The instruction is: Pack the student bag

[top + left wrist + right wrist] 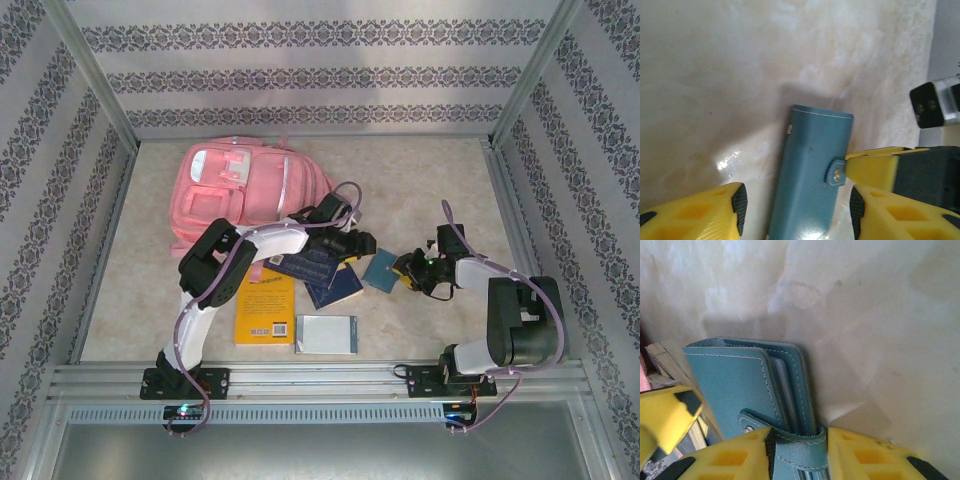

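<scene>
a: right pincer, quick?
b: right gripper [797, 452] is nipped onto the teal wallet [735, 385] at its strap edge. narrow gap, a pad touching each side.
a: left one?
b: left gripper [797, 202] straddles the same wallet, jaws well apart with a gap on each side. it grips nothing.
a: bag?
b: student bag [240, 190] lies flat on the table [440, 190], beyond the wallet and to its left, well apart from it.
a: anything else?
b: dark blue books [318, 272] just left of the wallet, yellow book [265, 305] further left. pale book [327, 333] sits left of the wallet, nearer the arm bases.
</scene>
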Available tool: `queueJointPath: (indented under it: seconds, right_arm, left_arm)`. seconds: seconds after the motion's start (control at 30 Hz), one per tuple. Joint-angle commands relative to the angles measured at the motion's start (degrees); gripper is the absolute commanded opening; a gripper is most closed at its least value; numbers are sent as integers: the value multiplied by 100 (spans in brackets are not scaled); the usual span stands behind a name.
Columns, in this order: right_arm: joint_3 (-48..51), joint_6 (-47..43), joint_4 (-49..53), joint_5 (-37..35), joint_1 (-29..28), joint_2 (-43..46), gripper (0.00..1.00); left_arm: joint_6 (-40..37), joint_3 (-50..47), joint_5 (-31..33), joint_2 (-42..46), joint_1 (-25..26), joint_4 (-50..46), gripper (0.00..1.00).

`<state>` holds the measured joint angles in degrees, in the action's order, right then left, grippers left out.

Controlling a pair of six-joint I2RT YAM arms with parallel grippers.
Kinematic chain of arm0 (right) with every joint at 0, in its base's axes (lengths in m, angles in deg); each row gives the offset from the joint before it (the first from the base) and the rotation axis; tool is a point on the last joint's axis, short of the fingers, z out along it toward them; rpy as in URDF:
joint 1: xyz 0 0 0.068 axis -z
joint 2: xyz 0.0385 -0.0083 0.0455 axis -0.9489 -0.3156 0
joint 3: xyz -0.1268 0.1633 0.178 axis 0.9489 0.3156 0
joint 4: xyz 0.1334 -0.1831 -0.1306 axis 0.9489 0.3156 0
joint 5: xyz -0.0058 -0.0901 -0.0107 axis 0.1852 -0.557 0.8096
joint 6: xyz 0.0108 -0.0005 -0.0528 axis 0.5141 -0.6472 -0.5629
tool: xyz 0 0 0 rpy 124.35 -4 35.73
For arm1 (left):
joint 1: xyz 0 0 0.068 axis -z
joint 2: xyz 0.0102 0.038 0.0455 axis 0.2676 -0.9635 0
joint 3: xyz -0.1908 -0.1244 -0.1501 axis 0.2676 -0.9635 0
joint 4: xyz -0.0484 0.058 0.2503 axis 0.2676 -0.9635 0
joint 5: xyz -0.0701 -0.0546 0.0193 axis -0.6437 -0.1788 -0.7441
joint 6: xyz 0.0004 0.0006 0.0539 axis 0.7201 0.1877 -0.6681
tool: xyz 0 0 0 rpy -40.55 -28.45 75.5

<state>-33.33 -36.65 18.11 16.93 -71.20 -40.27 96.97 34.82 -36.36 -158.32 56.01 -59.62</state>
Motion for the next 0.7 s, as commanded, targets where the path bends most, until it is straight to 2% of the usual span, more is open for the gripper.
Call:
queueJointPath:
  seconds: [0.0,0.37,0.5,0.6,0.67]
  right_arm:
    - [145,23,-243,168,12,-174,35]
    - [145,193,-592,358,-63,-534,35]
    - [116,272,-728,427,-183,-624,35]
    - [153,447,-955,521,-218,-642,35]
    - [154,514,-987,520,-225,-605,35]
  left_arm:
    - [-137,259,-333,-164,34,-332,57]
    - [185,384,-992,-664,220,-52,55]
    - [400,335,-1234,-680,240,392,55]
    - [724,258,-1361,-643,240,896,47]
    - [819,249,-1357,-618,241,1008,37]
